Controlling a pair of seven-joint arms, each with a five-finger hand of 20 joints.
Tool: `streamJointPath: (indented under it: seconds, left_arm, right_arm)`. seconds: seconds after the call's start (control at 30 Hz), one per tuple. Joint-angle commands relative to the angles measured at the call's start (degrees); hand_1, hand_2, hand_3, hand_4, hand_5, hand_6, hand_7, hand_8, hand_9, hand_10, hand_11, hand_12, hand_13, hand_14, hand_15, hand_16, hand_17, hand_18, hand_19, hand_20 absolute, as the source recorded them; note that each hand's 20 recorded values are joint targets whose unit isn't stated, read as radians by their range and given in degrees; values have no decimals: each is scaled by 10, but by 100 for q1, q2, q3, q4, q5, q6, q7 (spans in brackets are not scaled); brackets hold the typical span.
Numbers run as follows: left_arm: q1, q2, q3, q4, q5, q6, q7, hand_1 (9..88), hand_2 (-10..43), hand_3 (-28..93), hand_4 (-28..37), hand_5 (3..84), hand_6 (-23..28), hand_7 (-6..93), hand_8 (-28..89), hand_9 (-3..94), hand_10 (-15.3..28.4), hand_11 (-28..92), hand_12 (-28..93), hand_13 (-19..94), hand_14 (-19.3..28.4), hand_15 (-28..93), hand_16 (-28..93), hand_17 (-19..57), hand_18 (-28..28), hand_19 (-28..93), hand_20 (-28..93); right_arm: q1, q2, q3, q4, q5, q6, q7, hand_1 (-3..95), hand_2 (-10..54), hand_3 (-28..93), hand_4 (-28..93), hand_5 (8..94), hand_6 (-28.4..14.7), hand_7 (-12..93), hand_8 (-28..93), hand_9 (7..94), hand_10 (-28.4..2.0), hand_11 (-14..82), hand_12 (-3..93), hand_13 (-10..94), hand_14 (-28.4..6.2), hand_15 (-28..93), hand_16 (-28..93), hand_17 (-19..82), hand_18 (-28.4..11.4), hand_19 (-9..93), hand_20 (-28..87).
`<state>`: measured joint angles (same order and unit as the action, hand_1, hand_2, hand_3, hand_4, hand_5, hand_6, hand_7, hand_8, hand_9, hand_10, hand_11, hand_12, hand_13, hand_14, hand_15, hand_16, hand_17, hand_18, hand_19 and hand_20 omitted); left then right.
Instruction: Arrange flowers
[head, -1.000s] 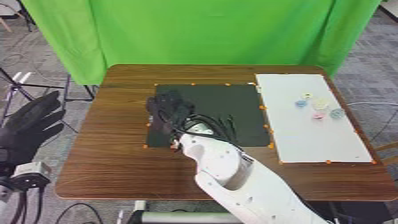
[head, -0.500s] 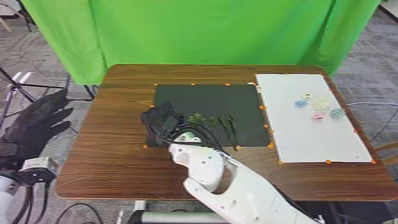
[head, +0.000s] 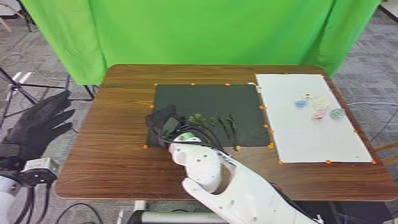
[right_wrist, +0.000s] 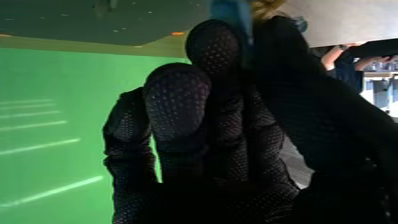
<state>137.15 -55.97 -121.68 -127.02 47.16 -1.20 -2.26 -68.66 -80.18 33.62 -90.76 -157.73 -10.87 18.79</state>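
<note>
Over the left part of the dark mat (head: 204, 96), my right hand (head: 162, 121) is beside several green stems (head: 213, 122) that lie on it. In the right wrist view, the thumb and a finger of the right hand (right_wrist: 182, 112) pinch a blue thing (right_wrist: 233, 14), with a yellow-brown thing (right_wrist: 265, 8) beside it at the tips. On the white board lie a yellow flower (head: 307, 95), a blue flower (head: 301, 103), a cream flower (head: 321, 104), a pink flower (head: 318, 116) and a teal flower (head: 337, 113). My left hand (head: 37, 125) is open beyond the table's left side.
The white board (head: 324, 142) lies on the right side of the brown table (head: 115, 165). Orange markers line the mat and board. A green curtain (head: 222, 32) hangs behind the table's far edge.
My right hand has come down toward the mat, uncovering the stems on the mat. The left hand has shifted slightly to the right.
</note>
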Motion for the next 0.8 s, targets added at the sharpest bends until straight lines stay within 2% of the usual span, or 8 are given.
streamJointPath:
  seconds: [0.03, 0.43, 0.5, 0.6, 0.67, 0.73, 0.8]
  left_arm:
    - [57, -46, -3, 7, 5, -52, -67, 240, -21, 701, -272, 197, 5, 212, -111, 185, 88, 83, 203, 123, 120, 159, 66, -131, 182, 340, 89]
    - [137, -123, -36, -34, 22, -39, -34, 241, -20, 700, -272, 197, 5, 212, -111, 184, 88, 83, 203, 123, 120, 160, 66, -131, 182, 340, 89]
    - [97, -103, -16, -9, 20, -44, -39, 241, -20, 700, -271, 197, 5, 212, -110, 185, 88, 83, 203, 123, 120, 160, 66, -131, 182, 339, 88]
    - [82, -101, -1, -3, 19, -39, -37, 242, -19, 699, -271, 197, 5, 212, -111, 185, 88, 83, 203, 122, 120, 161, 66, -131, 182, 339, 88]
    - [77, -102, 3, 1, 19, -40, -56, 242, -19, 699, -271, 196, 5, 212, -110, 185, 88, 83, 203, 122, 120, 160, 66, -131, 182, 339, 89]
    - [78, -108, 3, 2, 20, -44, -55, 242, -19, 699, -271, 197, 5, 212, -110, 185, 88, 83, 203, 123, 120, 160, 66, -131, 182, 340, 89]
    - [88, -115, -1, -6, 23, -40, -60, 241, -19, 700, -270, 197, 5, 212, -111, 185, 88, 84, 203, 122, 120, 160, 66, -132, 182, 340, 89]
  right_arm:
    - [19, -75, 77, -70, -31, 18, 167, 433, -95, 789, -282, 647, 20, 476, 64, 788, -66, 254, 530, 706, -52, 666, 311, 251, -202, 785, 516]
    - [-5, -62, 153, -111, -90, -126, 146, 420, -95, 784, -283, 626, 12, 461, 53, 744, -74, 283, 507, 682, -55, 685, 308, 237, -206, 781, 524]
    - [-4, -74, 191, -99, -115, -164, 77, 417, -95, 781, -283, 626, 11, 452, 46, 739, -76, 292, 498, 679, -56, 688, 307, 235, -207, 780, 525]
    - [8, -66, 183, -111, -119, -223, 96, 385, -95, 795, -283, 635, 8, 387, 31, 714, -87, 344, 436, 669, -61, 693, 306, 230, -209, 775, 532]
    - [-3, -74, 209, -103, -111, -245, 92, 364, -95, 813, -283, 637, 7, 346, 0, 698, -92, 364, 398, 661, -64, 696, 303, 225, -210, 773, 536]
    - [4, -77, 215, -88, -146, -255, 114, 344, -95, 830, -283, 634, 6, 330, -102, 684, -98, 384, 355, 650, -65, 696, 300, 221, -212, 771, 540]
    - [3, -81, 233, -82, -119, -272, 132, 338, -95, 835, -283, 633, 5, 326, -139, 678, -100, 388, 339, 646, -65, 696, 298, 219, -213, 770, 540]
